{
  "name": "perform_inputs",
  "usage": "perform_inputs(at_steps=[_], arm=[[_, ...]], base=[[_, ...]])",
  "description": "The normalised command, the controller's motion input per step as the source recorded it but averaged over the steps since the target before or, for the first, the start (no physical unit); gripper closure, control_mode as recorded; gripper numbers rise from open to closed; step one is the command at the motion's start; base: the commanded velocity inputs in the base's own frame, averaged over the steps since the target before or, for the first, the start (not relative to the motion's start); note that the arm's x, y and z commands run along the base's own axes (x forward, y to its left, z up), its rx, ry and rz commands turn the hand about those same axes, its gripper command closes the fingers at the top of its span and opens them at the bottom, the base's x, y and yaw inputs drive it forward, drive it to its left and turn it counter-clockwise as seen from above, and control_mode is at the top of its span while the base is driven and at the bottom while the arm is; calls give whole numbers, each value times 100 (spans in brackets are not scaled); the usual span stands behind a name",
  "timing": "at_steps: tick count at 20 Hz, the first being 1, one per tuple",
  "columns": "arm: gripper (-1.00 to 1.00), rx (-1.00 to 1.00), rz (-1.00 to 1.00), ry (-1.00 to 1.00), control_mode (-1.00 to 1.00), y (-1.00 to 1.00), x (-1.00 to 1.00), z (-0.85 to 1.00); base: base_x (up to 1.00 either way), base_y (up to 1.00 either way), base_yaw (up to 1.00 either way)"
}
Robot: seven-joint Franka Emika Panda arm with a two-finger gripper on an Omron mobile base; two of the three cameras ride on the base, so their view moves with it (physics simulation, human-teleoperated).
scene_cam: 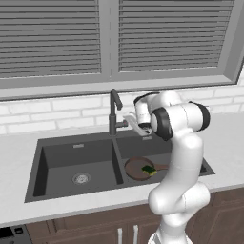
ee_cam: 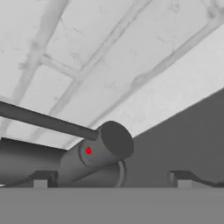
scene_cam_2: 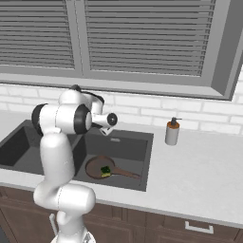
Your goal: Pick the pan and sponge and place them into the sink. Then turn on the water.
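We see the pan (scene_cam: 138,168) lying in the right basin of the sink (scene_cam: 57,164) with the sponge (scene_cam: 148,169) on it. Our hand (ee_cam: 111,178) sits spread and empty at the faucet (scene_cam: 114,112), its lever (ee_cam: 43,120) just ahead. No water runs; we could slide past the thin lever and fail to swing it.

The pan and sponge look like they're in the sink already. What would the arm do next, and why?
Probably nudge the faucet handle to start the water. The pan lies in the right basin of the sink with the sponge on it, no stream is running, and the gripper sits open right at the faucet's base.
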Motion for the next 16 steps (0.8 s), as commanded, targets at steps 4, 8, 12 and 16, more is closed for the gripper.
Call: perform_inputs(at_steps=[4, 8, 12, 16], arm=[[-100, 0, 0, 0, -100, 6, 32, -19], [-100, 3, 0, 0, -100, 1, 35, -12], [-100, 3, 0, 0, -100, 0, 33, -15], [-100, 5, 0, 0, -100, 0, 26, -16]], base=[[0, 0, 0], [0, 0, 0], [0, 0, 0], [0, 0, 0]])
